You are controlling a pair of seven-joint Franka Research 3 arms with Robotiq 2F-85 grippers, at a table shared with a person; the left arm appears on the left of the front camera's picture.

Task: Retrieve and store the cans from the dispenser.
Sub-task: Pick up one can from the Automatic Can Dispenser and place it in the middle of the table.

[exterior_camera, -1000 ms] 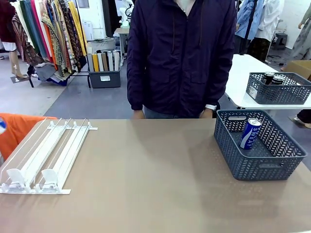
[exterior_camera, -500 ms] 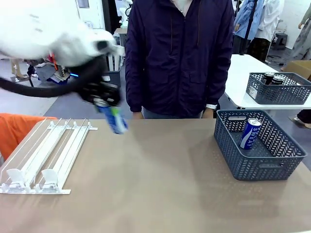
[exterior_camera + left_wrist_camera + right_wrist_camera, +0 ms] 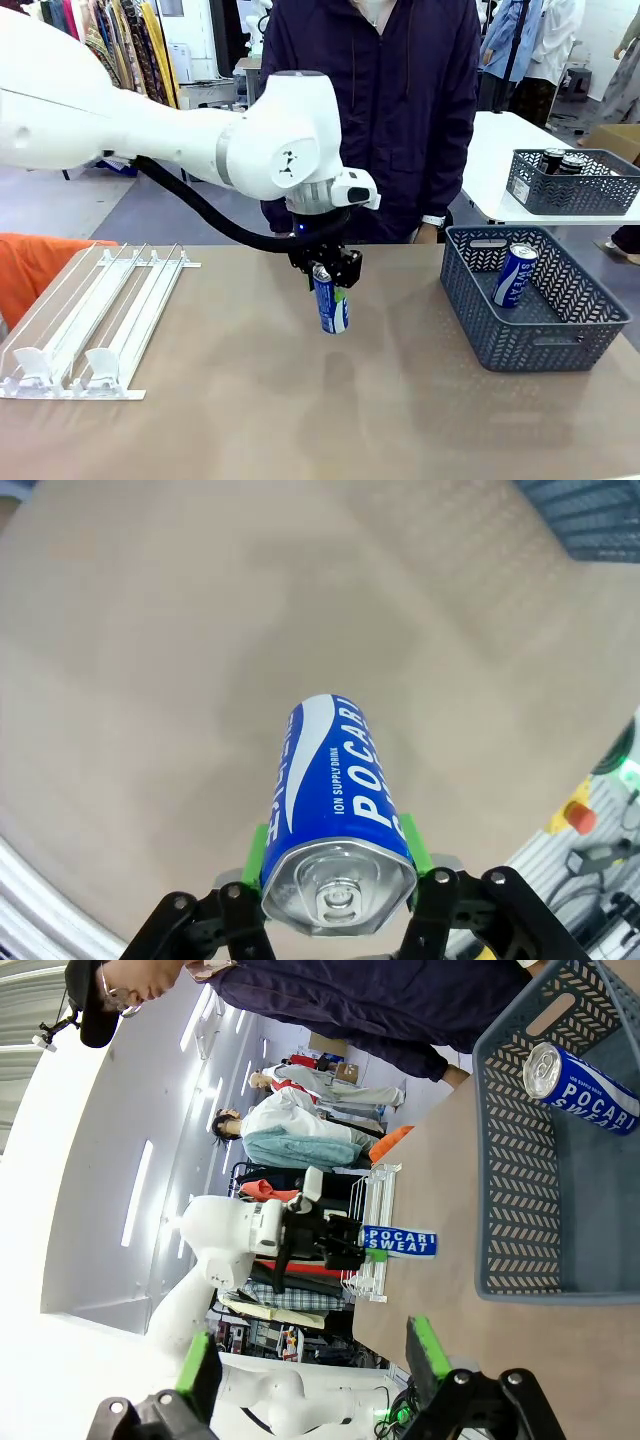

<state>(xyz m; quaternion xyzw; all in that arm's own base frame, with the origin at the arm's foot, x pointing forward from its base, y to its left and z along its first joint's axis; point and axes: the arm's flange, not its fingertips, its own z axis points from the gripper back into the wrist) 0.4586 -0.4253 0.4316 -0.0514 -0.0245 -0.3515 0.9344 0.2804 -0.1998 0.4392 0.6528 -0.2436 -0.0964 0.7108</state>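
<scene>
One can in transit, basket off to the right

At the left edge of the counter [image 3: 300, 400] sits the dispenser [image 3: 95, 325], its lanes bare of cans. Mid-counter, the left hand [image 3: 330, 278] pinches a blue-and-white can [image 3: 331, 300] near its silver top, green pads [image 3: 258, 842] pressed to either side. The can hangs clear of the surface, long axis close to upright, its base tipped slightly. The grey basket [image 3: 530, 295] lies well apart to the right, with another can [image 3: 515, 273] leaning inside it. The right hand [image 3: 312, 1360] is spread and holds nothing, raised above the counter. I judge the next move a lowering of the can to stand upright on the counter; the left hand alone is loaded for it.
</scene>
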